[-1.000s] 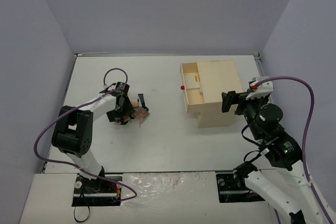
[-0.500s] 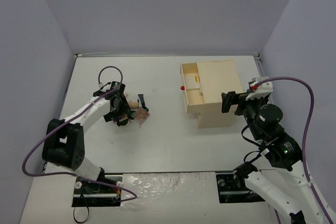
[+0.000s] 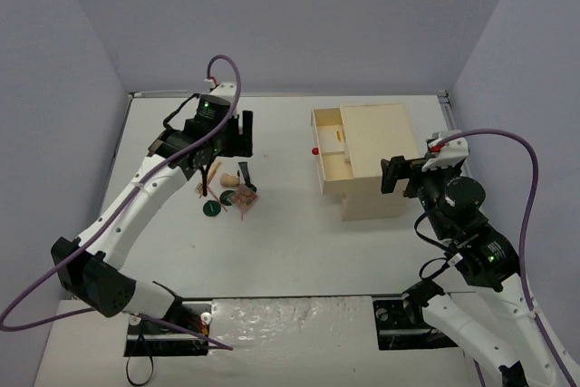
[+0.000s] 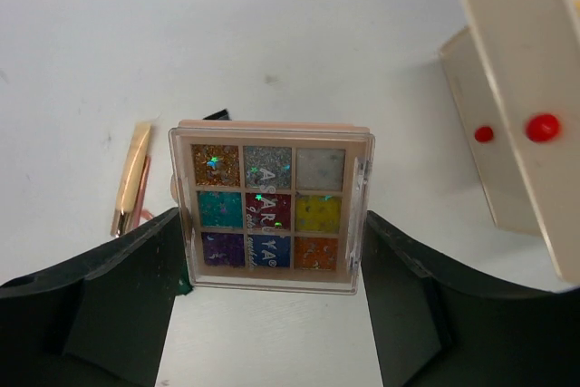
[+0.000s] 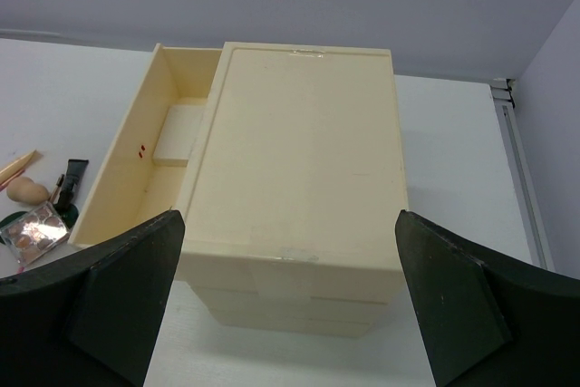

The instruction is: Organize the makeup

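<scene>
Your left gripper (image 4: 272, 222), now raised, clamps a palette (image 4: 269, 189); only its wrist view shows nine colours. Over the box (image 5: 304, 133), your right gripper (image 5: 288, 224) gapes.

Robot lab test cell, bare white table (image 3: 299, 251), plain grey walls (image 3: 272, 15) on three sides, arm mounts (image 3: 168, 333) bolted at near edge.

The left arm (image 3: 136, 201) reaches far forward from its base in a long slant, its wrist raised at the end. The left gripper (image 3: 237, 135) points to the right, and its fingers (image 4: 127, 301) press on opposite edges of a small palette (image 4: 270, 215), carrying it tilted. The right arm (image 3: 471, 242) stands folded upright. The right gripper (image 5: 290, 251) faces forward with its jaws spread wide.
</scene>
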You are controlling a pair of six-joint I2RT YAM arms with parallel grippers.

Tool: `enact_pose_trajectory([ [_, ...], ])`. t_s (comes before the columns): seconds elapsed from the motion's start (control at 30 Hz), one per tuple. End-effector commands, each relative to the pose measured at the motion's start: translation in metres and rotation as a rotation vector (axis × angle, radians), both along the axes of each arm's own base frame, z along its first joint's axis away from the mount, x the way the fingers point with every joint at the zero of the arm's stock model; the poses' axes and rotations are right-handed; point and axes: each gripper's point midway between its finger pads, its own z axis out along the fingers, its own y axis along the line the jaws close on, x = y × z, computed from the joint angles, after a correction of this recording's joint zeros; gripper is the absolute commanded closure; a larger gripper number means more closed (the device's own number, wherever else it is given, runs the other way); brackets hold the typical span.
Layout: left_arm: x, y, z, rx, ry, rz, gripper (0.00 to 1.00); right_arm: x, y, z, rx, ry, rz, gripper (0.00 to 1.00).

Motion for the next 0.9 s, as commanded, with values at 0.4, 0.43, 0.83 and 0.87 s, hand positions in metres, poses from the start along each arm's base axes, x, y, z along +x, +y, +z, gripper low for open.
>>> enact_pose_trajectory([
  [0.4,-0.009,-0.176,0.072,0.335,-0.202,-0.780,0.63,-0.001,-0.008,0.028,0.045,-0.092,-0.040,0.00],
  [0.43,-0.009,-0.180,0.070,0.343,-0.196,-0.797,0.63,-0.001,-0.008,0.028,0.044,-0.091,-0.040,0.00],
  [0.83,0.002,-0.208,0.054,0.335,-0.203,-0.855,0.63,0.000,-0.008,0.023,0.042,-0.081,-0.042,0.00],
  [0.87,0.003,-0.210,0.059,0.322,-0.221,-0.850,0.63,0.000,-0.008,0.022,0.041,-0.079,-0.043,0.00],
])
